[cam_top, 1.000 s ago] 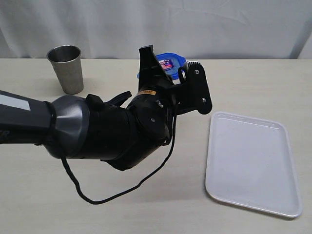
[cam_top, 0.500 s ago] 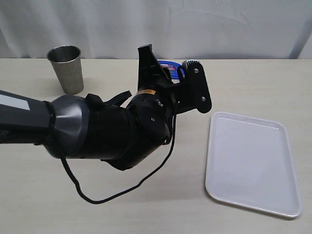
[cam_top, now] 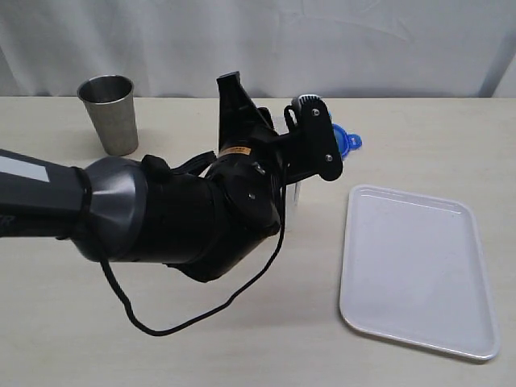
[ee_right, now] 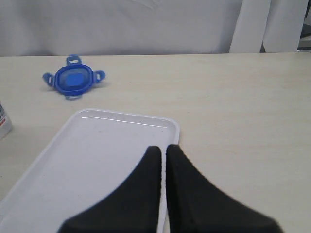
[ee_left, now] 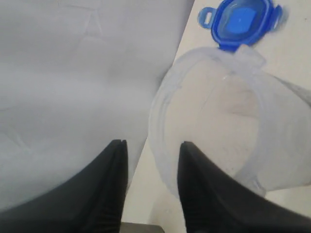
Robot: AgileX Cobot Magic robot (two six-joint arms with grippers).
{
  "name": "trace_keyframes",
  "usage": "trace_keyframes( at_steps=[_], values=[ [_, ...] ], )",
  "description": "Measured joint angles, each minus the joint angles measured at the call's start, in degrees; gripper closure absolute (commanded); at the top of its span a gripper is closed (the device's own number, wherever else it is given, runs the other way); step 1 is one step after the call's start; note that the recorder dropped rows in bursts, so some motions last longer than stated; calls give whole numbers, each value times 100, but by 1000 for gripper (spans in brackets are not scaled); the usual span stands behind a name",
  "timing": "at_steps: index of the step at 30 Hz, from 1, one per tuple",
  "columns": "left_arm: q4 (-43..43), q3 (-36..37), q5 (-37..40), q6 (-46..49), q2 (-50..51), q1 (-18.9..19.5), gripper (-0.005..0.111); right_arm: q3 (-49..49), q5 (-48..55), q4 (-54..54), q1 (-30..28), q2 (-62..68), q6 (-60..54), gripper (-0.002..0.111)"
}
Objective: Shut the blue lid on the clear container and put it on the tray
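Left gripper [ee_left: 153, 144] is held spread, with nothing between its jaws, just beside the clear container [ee_left: 233, 116], which is seen uncovered. The blue lid [cam_top: 345, 139] is laid flat near the desk's far edge. Right gripper [ee_right: 163, 147] is pressed together above the tray [ee_right: 97, 160].

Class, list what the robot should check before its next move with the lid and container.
1. Blue lid on clear container: not ok, it lies on the table.
2. Container mouth uncovered: ok.
3. Left claw open: ok.
4. Right claw free: ok, shut, holding nothing.
5. Tray bare: ok.
6. Container upright: ok.
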Motion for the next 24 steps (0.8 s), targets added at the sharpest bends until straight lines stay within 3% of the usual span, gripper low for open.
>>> trace_keyframes(
  at_steps=[14, 24],
  values=[
    [91, -25, 227, -35, 0, 292, 65, 0, 0, 0, 0, 0, 0, 104],
    [263, -765, 873, -187, 0, 292, 65, 0, 0, 0, 0, 0, 0, 104]
  ],
)
